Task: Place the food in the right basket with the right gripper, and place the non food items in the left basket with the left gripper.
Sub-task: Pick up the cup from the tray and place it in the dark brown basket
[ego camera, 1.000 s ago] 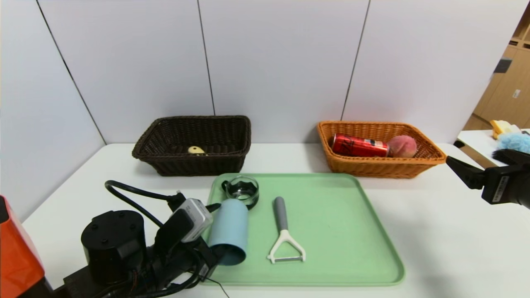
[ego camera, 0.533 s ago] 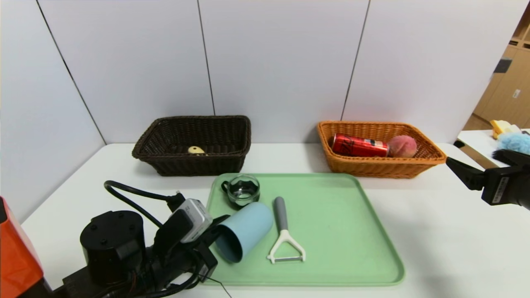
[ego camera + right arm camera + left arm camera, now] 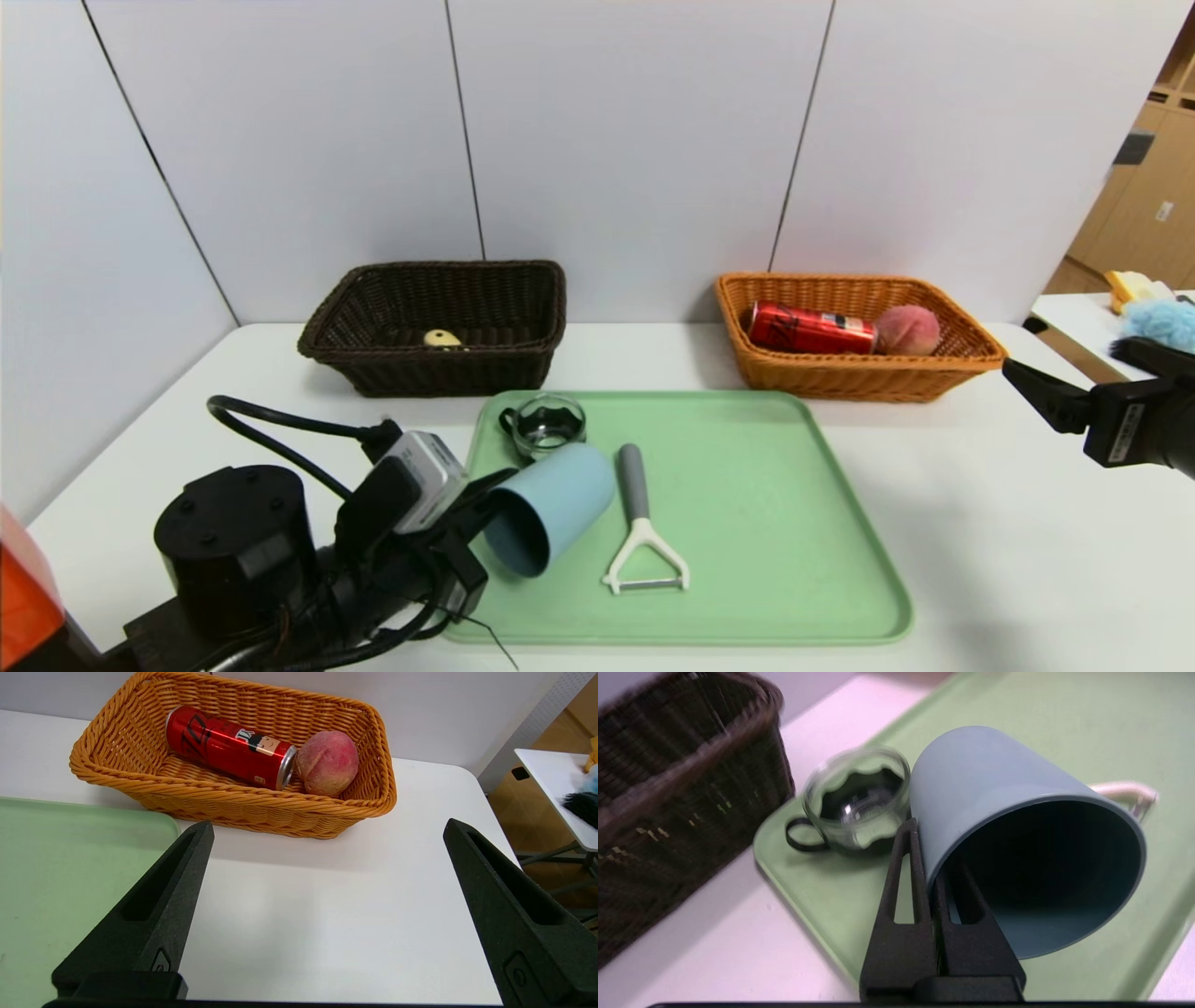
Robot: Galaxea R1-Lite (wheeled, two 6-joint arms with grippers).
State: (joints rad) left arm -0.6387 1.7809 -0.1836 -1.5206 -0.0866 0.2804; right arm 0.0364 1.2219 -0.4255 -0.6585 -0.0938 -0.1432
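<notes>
My left gripper (image 3: 495,490) is shut on the rim of a light blue cup (image 3: 551,504), one finger (image 3: 906,877) outside the wall and one inside, holding it tilted just above the green tray (image 3: 775,523); the cup also shows in the left wrist view (image 3: 994,788). A glass cup (image 3: 548,425) with a black handle and a white peeler (image 3: 639,527) with a grey handle lie on the tray. The dark brown left basket (image 3: 439,322) holds a small yellow thing (image 3: 442,338). The orange right basket (image 3: 854,331) holds a red can (image 3: 229,749) and a peach (image 3: 327,763). My right gripper (image 3: 327,830) is open and empty at the right.
The tray sits mid-table in front of both baskets. A black cable (image 3: 280,429) loops from my left arm over the table's left part. A side table (image 3: 1111,317) with a blue fluffy thing stands beyond the right edge.
My left gripper has turned the blue cup, swinging its closed end right toward the peeler, and lifted it slightly. The left arm has risen a little. The right arm has not moved.
</notes>
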